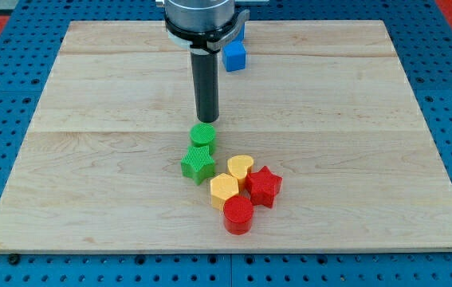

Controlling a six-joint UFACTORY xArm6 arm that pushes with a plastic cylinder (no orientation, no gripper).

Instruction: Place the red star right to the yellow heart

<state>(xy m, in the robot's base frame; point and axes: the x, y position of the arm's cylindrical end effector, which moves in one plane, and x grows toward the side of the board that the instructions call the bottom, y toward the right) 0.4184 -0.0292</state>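
Observation:
The red star (pixel 265 186) lies on the wooden board (pixel 90 159), touching the right side of the yellow heart (pixel 241 168). My tip (pixel 207 119) is at the end of the dark rod, just above the green cylinder (pixel 202 134) in the view, up and left of the heart and star. It touches neither the heart nor the star.
A green star (pixel 198 164) sits left of the heart. A yellow hexagon (pixel 224 190) and a red cylinder (pixel 238 214) sit below the heart. A blue cube (pixel 234 56) is near the view's top, by the arm's base.

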